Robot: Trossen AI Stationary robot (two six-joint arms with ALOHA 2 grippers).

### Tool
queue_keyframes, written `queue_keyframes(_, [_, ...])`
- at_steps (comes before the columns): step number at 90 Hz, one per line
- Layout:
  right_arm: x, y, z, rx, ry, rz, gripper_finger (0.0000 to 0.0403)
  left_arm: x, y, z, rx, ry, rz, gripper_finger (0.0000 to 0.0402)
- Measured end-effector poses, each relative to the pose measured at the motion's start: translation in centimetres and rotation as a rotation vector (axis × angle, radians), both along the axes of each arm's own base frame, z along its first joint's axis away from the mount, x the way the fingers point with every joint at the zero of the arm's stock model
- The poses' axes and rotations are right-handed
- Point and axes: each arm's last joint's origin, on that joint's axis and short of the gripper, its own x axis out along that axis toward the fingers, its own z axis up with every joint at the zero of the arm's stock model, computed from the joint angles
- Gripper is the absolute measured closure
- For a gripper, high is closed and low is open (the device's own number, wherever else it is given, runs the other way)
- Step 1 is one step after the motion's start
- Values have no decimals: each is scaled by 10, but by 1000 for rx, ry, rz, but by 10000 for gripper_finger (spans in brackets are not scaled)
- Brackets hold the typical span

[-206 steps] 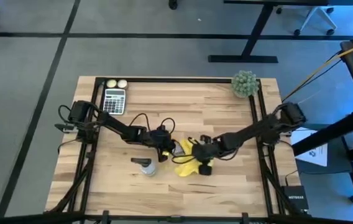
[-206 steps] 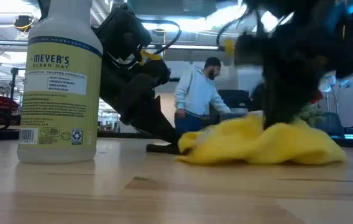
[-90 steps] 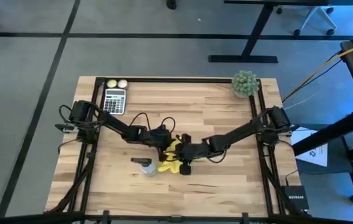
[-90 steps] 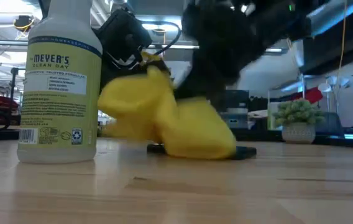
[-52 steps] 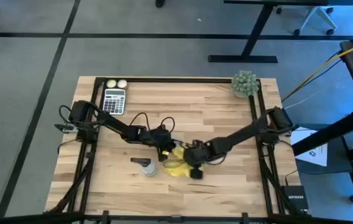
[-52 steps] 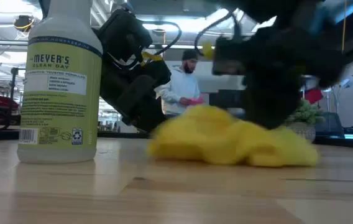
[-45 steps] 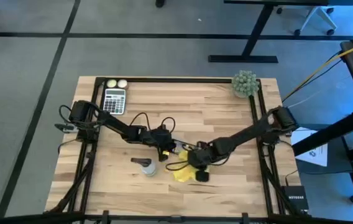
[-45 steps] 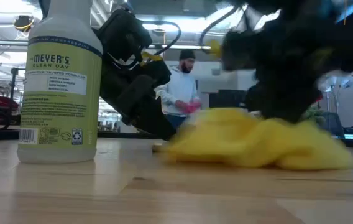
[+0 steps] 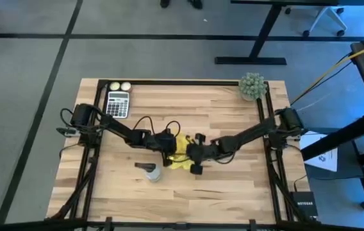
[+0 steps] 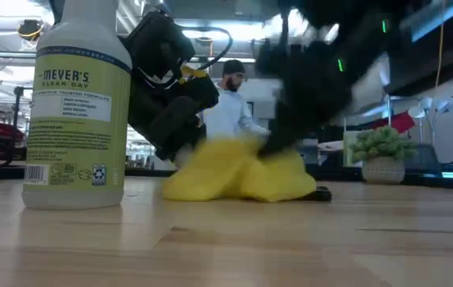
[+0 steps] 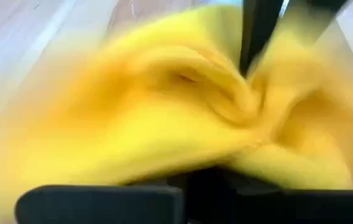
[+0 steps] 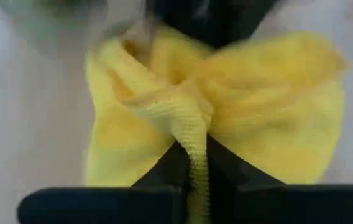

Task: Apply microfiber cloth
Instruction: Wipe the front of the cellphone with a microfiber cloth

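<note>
The right gripper (image 9: 191, 156) is clenched on the microfiber cloth (image 9: 180, 155), near the middle of the wooden table (image 9: 227, 115). In the right wrist view a bunched fold of the yellow fabric (image 12: 192, 134) runs straight down between that arm's two dark fingers, and the rest of the cloth spreads out to both sides of the pinch. In the low view the cloth (image 10: 234, 171) rests in a crumpled heap on the tabletop under the dark, blurred gripper, and a thin dark edge, perhaps the smartphone (image 10: 318, 194), shows at the heap's side. The left gripper (image 9: 166, 144) sits just beside the cloth on its other side, low at the table; its wrist view is filled by yellow folds (image 11: 164, 106), and I cannot tell whether its fingers are parted or closed. A spray bottle (image 9: 151, 171) stands near the cloth, toward the front edge; the low view shows its yellow-green Meyer's label (image 10: 73, 104). Farther back on the left lie a calculator (image 9: 118, 103) and two pale balls (image 9: 120, 86). A small potted plant (image 9: 252, 86) stands at the back right corner. Beyond the table, a person (image 10: 230, 108) stands in the room.
</note>
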Motion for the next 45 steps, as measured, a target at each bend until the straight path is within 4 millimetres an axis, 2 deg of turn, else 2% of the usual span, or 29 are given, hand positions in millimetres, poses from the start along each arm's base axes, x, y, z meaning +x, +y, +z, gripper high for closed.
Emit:
queue_keyframes(12, [-15,5,-8,5,156,-13,388,1,0,1,5,-6,-7,386])
queue_keyframes(20, [-31,9,0,-27,252,-8,388,1,0,1,6,-6,-7,386])
queue_keyframes(28, [-42,11,14,-32,271,0,388,1,-2,1,7,-6,-12,386])
queue_keyframes(35, [-48,10,29,-42,247,1,388,1,-2,1,9,-7,-10,386])
queue_keyframes(45, [-39,9,59,-100,47,-36,388,0,-2,0,9,-1,-10,386])
